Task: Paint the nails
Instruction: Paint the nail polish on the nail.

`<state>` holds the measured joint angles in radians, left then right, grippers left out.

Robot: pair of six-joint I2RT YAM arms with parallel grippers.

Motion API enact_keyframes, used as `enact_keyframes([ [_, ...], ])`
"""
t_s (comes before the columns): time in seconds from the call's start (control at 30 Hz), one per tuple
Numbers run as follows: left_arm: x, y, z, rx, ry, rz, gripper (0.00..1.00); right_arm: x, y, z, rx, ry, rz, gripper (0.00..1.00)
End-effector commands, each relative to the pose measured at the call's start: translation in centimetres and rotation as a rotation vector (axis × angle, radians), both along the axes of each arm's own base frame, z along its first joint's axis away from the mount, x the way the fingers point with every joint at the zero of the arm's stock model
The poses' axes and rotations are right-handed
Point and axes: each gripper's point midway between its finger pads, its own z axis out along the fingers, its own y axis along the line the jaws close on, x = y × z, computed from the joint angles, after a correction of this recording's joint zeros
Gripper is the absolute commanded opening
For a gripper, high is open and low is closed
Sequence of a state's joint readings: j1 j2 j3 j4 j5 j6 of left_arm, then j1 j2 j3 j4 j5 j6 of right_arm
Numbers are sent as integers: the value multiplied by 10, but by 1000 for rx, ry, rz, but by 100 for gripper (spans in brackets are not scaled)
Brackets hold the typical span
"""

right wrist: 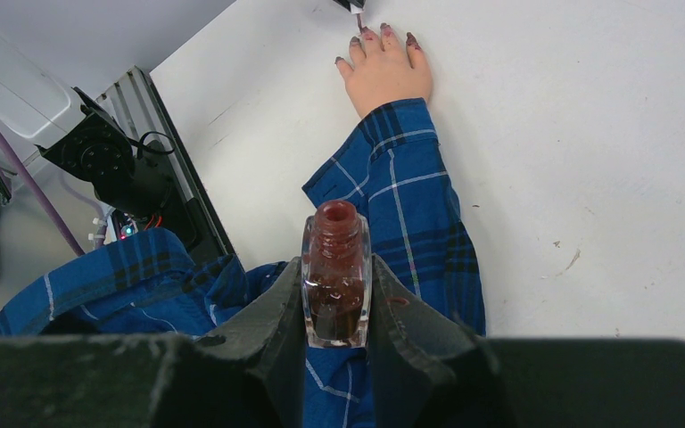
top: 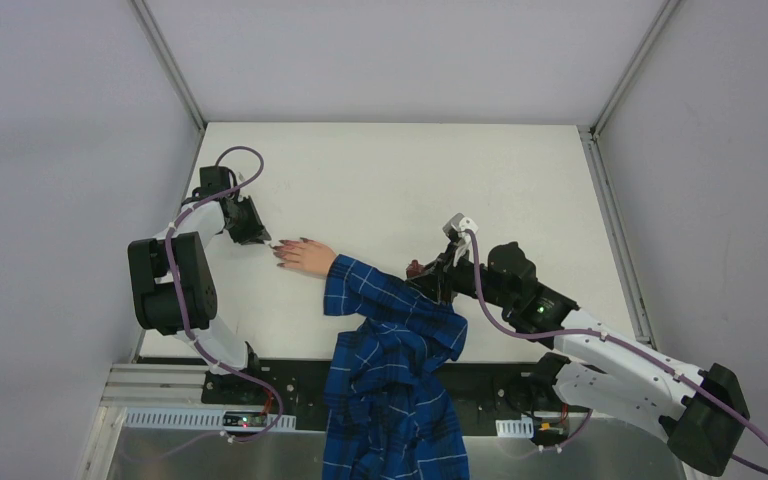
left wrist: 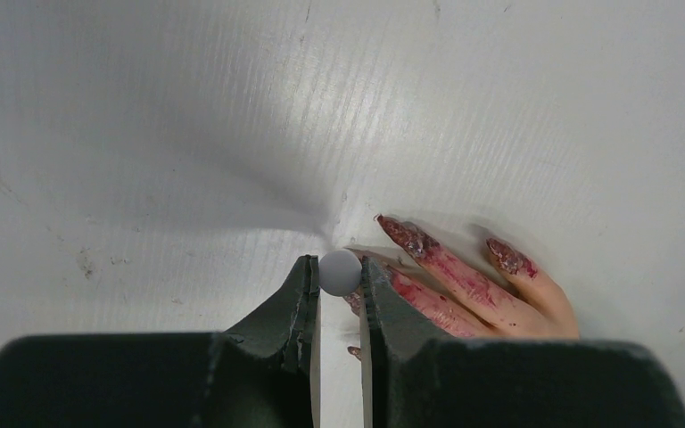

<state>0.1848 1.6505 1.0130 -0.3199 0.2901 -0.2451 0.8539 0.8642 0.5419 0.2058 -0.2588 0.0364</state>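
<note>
Left side: my left gripper (left wrist: pixel 340 283) is pinched tight on the round white cap of the polish brush (left wrist: pixel 340 270), right at the fingertips of the pale pinkish hand (left wrist: pixel 499 303). Its dark reddish-purple nails (left wrist: pixel 408 234) lie flat on the white table (left wrist: pixel 187 134), with polish smeared down the fingers.

Right side: my right gripper (right wrist: pixel 336 308) is clamped on the open glass bottle of dark red polish (right wrist: pixel 335 267), above the blue plaid sleeve (right wrist: pixel 410 205).
</note>
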Motion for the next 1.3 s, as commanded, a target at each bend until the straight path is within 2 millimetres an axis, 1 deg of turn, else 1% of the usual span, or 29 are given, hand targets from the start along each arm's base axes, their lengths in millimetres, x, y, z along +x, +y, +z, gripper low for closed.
enact_keyframes([
  [0.0, 4, 9, 5, 22, -3, 15, 0, 5, 3, 20, 57, -58, -5, 0],
  [0.27, 4, 9, 5, 19, -4, 17, 0, 4, 2, 20, 60, -60, -5, 0],
  [0.53, 5, 9, 10, 10, -20, 16, 0, 4, 2, 20, 58, -58, -2, 0],
  [0.83, 8, 12, 25, 3, -61, 31, 0, 4, 3, 19, 58, -56, -1, 0],
  [0.93, 10, 16, 36, 21, -94, 33, 0, 4, 3, 20, 60, -58, -1, 0],
  [1.03, 11, 19, 57, 39, -154, 39, 0, 4, 2, 19, 61, -59, -5, 0],
  [1.17, 14, 10, 84, 4, -231, 28, 0, 6, 1, 19, 63, -68, -18, 0],
  [1.27, 14, -1, 98, -38, -269, 8, 0, 9, -2, 20, 63, -82, -37, 0],
])
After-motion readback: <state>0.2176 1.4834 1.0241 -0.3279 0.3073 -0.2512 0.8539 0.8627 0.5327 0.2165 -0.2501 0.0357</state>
